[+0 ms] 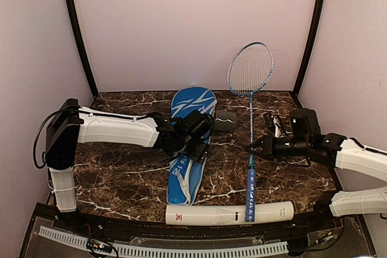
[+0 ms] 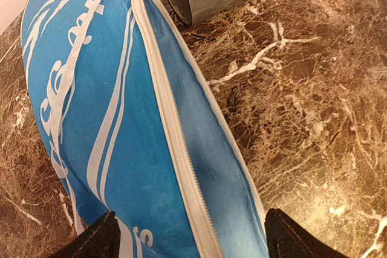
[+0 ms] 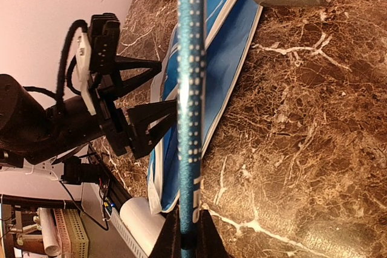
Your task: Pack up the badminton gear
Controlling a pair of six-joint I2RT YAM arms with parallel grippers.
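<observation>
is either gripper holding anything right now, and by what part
The right gripper is shut on the racket, clamped on its thin teal shaft. The left gripper holds nothing; it is open above the blue bag.

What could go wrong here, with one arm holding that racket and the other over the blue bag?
1. The right gripper pinches the long racket at one spot, so it might twist or slip.
2. Its handle end reaches over the white tube at the near edge of the table; a swing could roll the tube off.
3. The open left gripper hovers over the bag close to the racket, so the arms might bump.
</observation>
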